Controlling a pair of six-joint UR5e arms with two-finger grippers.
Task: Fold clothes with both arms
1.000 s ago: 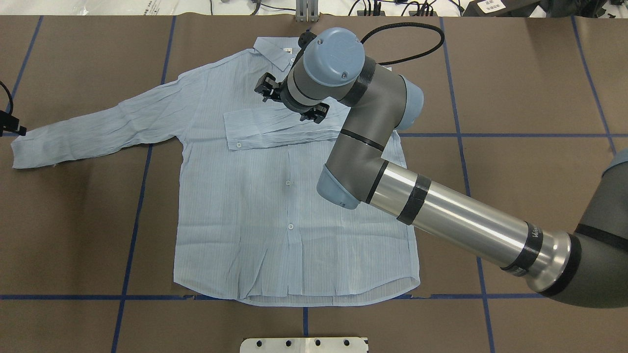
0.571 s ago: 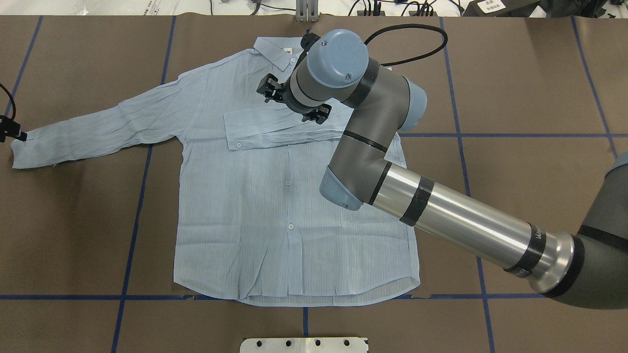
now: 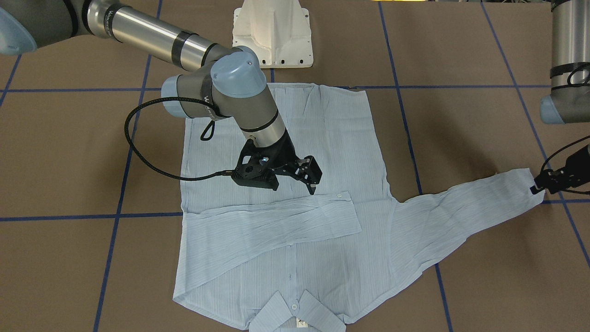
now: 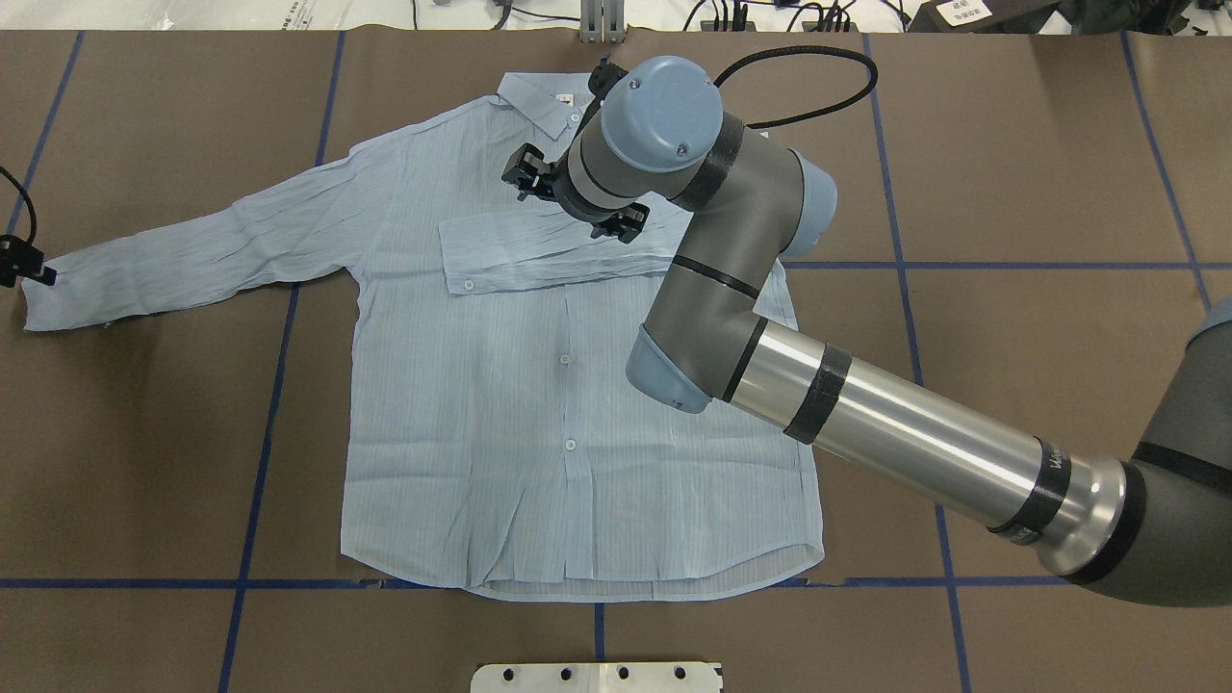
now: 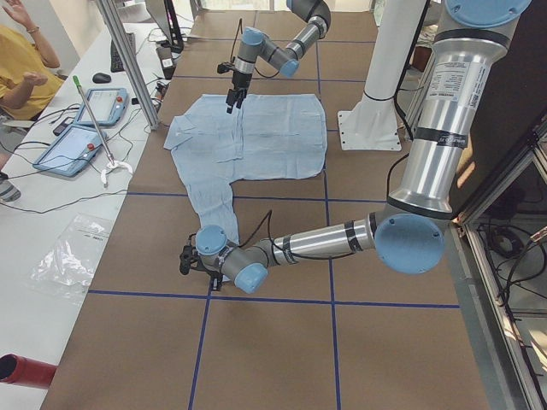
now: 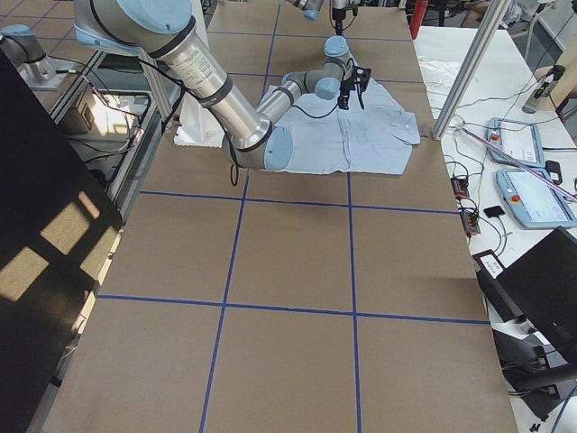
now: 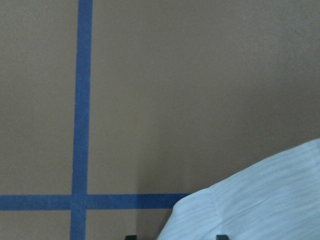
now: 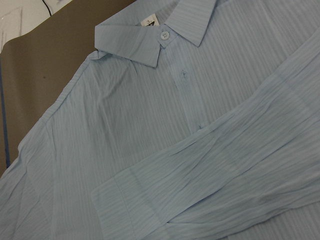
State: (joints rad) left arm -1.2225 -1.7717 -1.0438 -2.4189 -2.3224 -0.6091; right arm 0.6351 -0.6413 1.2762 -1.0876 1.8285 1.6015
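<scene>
The light blue shirt [image 4: 539,414] lies flat and buttons-up in the middle of the desk [image 4: 1011,144], collar [image 4: 539,101] away from the white pedestal [image 3: 272,32]. One sleeve [image 3: 276,221] is folded across the chest and the other sleeve [image 3: 451,212] stretches flat sideways. The right fingers [image 3: 314,186] hang above the chest, released and empty. The right arm [image 4: 866,423] and its black cable [image 3: 138,152] overhang the shirt's side. The left fingers [image 3: 537,188] sit spread around the outstretched cuff's corner, not clenched. Bare taped desk surrounds the shirt. A metal post [image 6: 464,68] and pendants [image 6: 523,144] stand beyond the collar edge.
</scene>
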